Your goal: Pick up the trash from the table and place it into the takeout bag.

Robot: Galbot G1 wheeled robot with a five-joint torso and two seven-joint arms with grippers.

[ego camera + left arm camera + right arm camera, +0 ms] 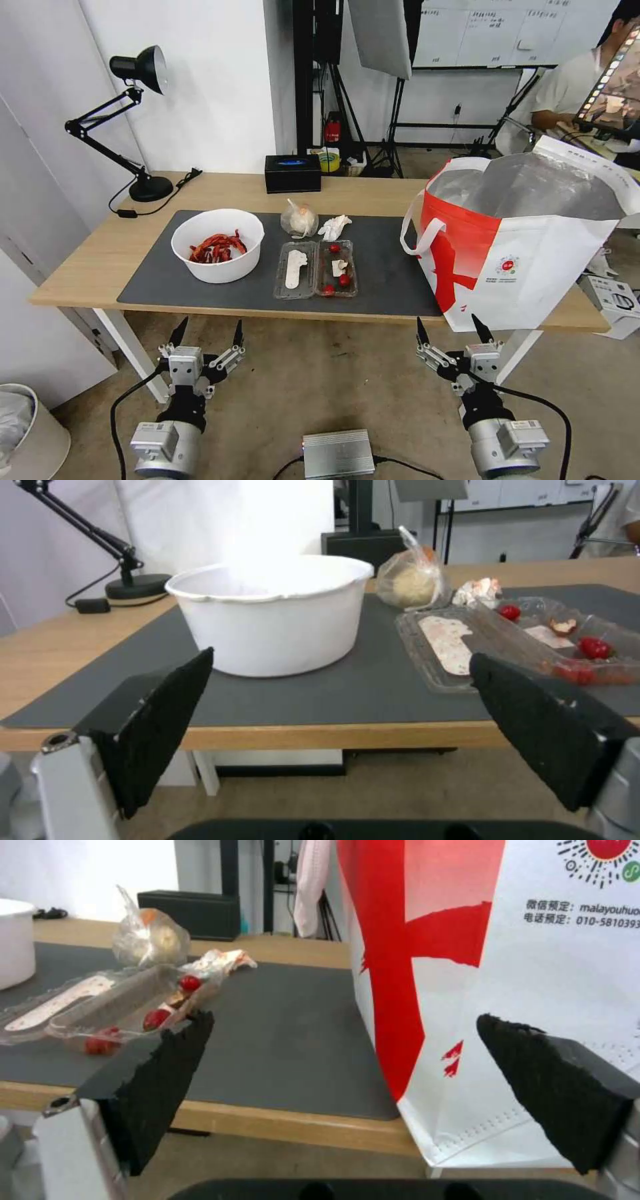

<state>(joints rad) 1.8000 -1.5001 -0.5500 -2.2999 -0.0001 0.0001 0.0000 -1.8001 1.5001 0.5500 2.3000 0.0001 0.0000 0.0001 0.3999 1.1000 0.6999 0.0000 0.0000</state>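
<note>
Now both sets of jaws spread wide and empty, held low in front of the near edge of the worktop (pixel 87 257): left gripper (pixel 207 333) facing the white bowl (pixel 217 253) of red scraps, right gripper (pixel 455 331) facing the takeout bag (pixel 533 253). Best begun, by the look of it, with one light piece: approach level over the edge, straddle the piece squarely between the jaws, close gently so thin plastic does not buckle, then lift clear before swinging over the bag's open foil mouth. Four pieces of trash counted on the dark mat (pixel 393 273), beyond the jaws: one bowl, one clamshell tray (pixel 315 269) with red bits between the two grippers, one knotted clear bag (pixel 299 219), one crumpled tissue (pixel 334 227). One takeout bag, upright, just ahead of the right jaws.
</note>
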